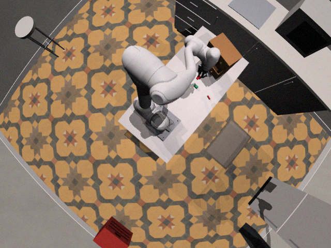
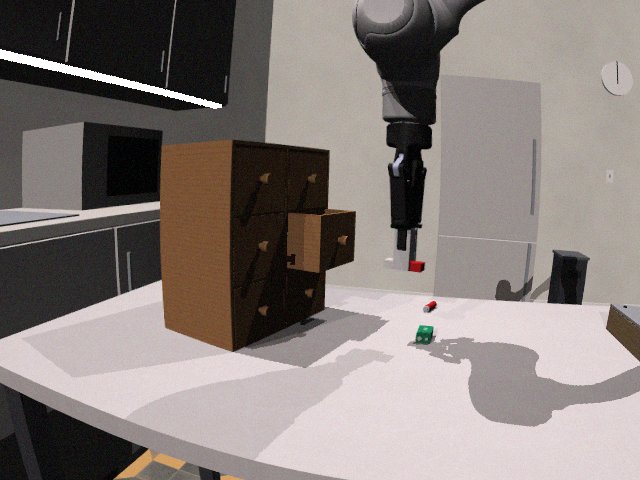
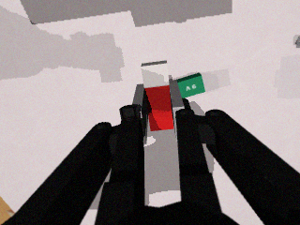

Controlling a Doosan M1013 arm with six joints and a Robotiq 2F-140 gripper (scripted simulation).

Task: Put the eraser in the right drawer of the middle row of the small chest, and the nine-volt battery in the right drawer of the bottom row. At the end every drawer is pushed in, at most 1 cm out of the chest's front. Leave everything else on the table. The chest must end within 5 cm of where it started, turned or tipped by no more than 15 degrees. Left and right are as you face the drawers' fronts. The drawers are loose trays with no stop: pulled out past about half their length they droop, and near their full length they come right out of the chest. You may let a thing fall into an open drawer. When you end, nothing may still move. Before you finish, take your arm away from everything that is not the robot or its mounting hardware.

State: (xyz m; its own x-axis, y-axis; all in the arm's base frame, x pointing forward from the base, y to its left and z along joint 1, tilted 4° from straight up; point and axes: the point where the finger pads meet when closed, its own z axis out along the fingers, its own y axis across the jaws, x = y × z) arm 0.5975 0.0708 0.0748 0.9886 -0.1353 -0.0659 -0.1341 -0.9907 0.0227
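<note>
Nearly shut, gripper gripping eraser by its sides, red end sticking out, above worktop, nr open drawer. Prob. light, slightly rubbery, not fragile; mid-body hold looking OK, w/ long ends maybe tipping on drawer rim.

Round white stool; round wall clock.
</note>
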